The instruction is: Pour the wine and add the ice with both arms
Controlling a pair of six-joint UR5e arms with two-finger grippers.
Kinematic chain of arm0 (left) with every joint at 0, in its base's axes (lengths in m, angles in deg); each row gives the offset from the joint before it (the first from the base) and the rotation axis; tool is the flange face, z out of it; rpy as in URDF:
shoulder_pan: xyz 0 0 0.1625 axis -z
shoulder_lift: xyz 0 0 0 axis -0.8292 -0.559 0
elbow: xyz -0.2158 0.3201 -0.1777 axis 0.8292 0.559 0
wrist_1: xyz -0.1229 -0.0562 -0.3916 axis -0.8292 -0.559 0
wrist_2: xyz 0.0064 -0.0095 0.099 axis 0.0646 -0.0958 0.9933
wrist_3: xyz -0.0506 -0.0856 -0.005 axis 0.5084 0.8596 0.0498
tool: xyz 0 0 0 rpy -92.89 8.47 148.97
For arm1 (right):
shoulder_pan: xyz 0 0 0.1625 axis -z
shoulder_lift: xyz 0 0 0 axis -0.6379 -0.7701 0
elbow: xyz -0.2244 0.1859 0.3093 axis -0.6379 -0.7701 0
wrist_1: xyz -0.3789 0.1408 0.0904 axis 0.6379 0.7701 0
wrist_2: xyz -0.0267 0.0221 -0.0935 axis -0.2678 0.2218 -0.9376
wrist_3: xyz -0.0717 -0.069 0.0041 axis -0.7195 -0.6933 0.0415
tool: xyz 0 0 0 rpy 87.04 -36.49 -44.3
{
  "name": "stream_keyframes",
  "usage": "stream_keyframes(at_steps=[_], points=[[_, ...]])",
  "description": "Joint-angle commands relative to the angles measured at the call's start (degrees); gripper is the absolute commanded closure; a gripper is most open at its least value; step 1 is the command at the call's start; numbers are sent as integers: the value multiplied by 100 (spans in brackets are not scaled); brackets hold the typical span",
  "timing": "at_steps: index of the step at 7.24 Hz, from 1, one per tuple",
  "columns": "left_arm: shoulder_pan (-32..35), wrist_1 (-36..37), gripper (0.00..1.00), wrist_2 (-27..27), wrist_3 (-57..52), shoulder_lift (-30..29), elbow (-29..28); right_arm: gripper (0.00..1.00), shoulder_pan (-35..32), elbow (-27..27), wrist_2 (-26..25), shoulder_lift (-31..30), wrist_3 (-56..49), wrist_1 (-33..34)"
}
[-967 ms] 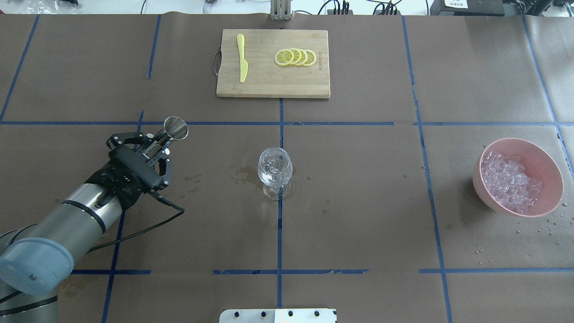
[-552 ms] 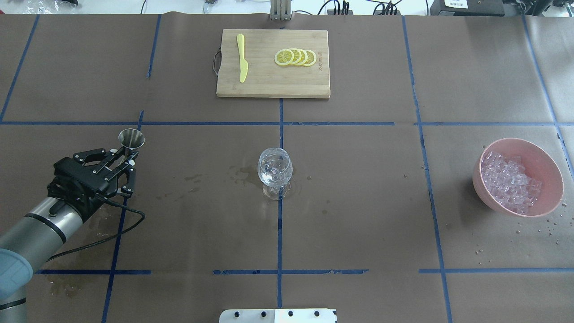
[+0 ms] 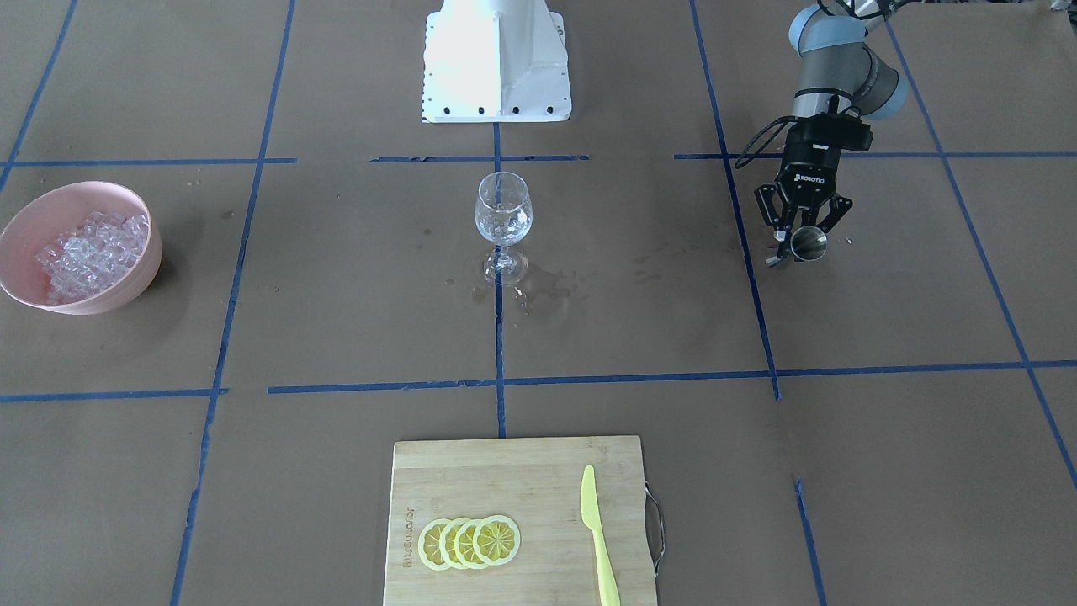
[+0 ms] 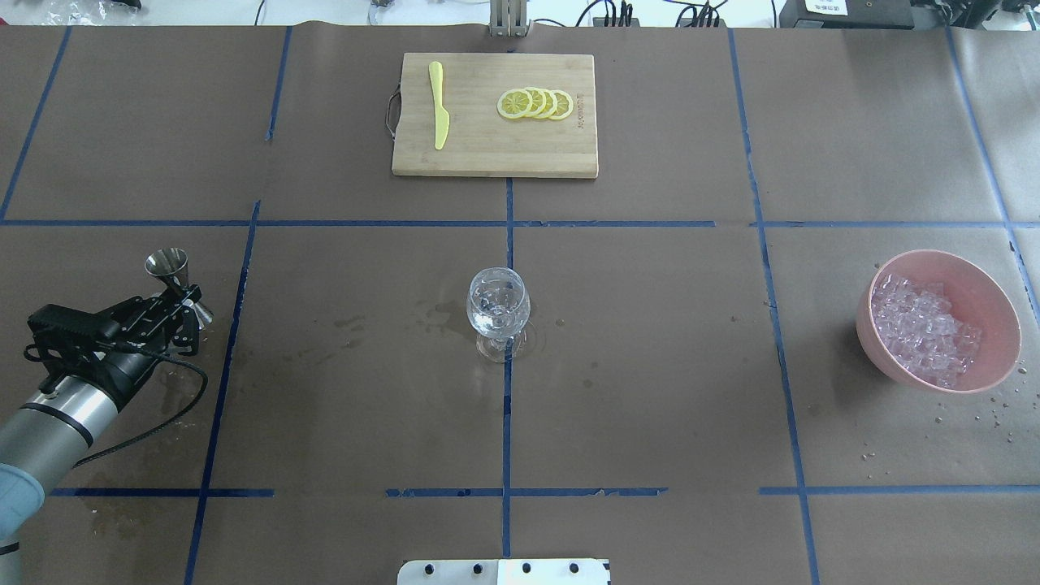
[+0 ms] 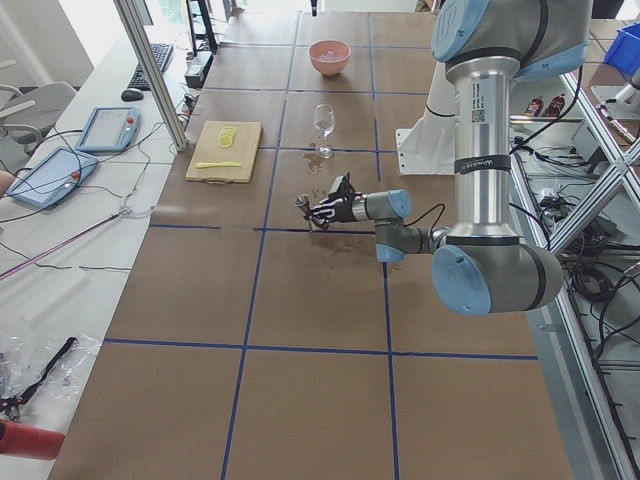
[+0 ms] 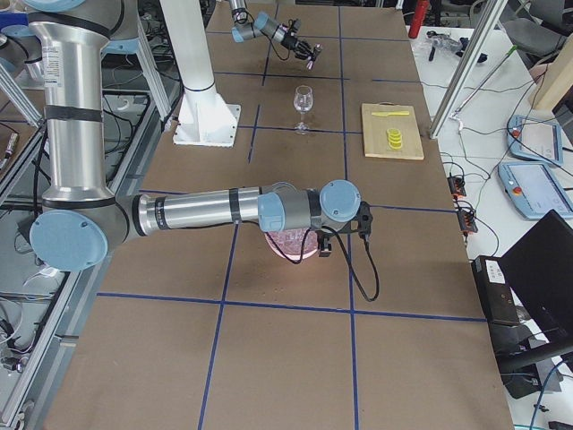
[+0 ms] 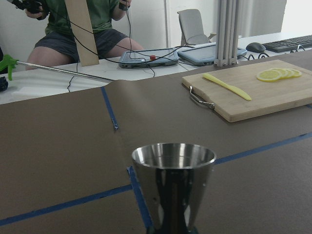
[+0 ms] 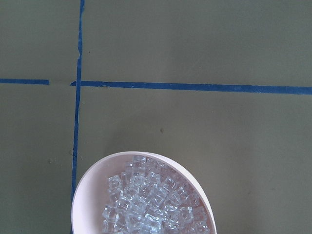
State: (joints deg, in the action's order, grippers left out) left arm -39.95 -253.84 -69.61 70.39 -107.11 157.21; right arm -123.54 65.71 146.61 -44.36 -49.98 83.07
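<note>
Wine glass (image 4: 498, 305) mid-table. Steel jigger (image 4: 166, 265) clamped in left gripper (image 4: 185, 302), ready to set down at left. Right gripper (image 6: 322, 242) hidden, cannot tell its grip; next, ice (image 4: 922, 329).

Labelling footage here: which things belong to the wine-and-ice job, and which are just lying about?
Job: metal jigger in the left pincer, wine glass, ice, pink bowl.
Lying about: cutting board, lemon slices, yellow knife, white stand.

Robotics lab: tape-gridded table (image 4: 650, 366), teach pendants (image 5: 107, 128), aluminium frame posts (image 5: 150, 70).
</note>
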Motion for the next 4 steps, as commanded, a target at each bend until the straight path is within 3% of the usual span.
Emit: stream_keyframes(at_steps=[1,4], points=[[-147,0,100,273,873,13,-258,0,6,5,0,2,0,0],[-341,0,100,493,930,13,-312,0,6,-3,0,2,0,0]])
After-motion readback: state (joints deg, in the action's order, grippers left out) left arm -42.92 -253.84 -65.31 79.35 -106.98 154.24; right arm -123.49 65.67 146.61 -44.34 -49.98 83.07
